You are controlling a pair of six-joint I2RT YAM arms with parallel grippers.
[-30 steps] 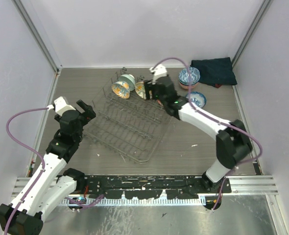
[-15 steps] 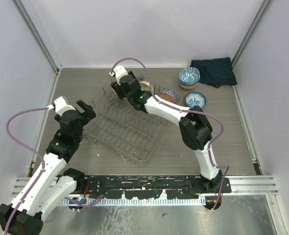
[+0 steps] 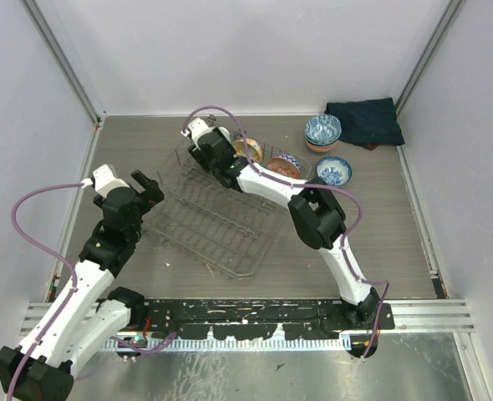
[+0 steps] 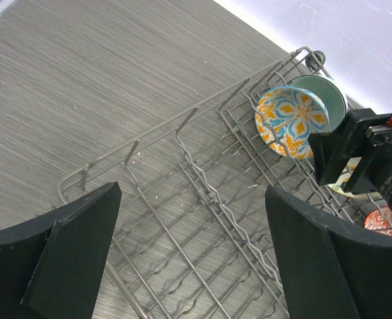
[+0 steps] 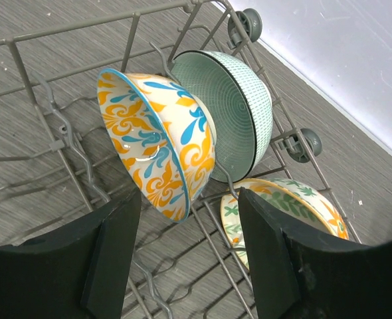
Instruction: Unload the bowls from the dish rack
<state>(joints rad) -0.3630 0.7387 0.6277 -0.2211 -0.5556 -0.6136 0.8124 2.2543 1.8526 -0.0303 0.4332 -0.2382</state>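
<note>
Unloading looks under halfway: a stack of blue bowls [image 3: 322, 128] and a single blue bowl [image 3: 336, 170] sit on the worktop [image 3: 380, 217] at about 2 o'clock from the dish rack [image 3: 221, 219]. An orange-and-blue bowl [image 5: 157, 153], a mint bowl [image 5: 239, 109], a green-leafed bowl [image 5: 295, 206] and a reddish bowl [image 3: 284, 165] rest along the rack's 12 o'clock edge. The right fingers [image 5: 109, 266] are spread apart just short of the orange-and-blue bowl, gripping nothing, and the left fingers [image 4: 63, 266] are likewise apart and empty over the rack's 9 o'clock side.
</note>
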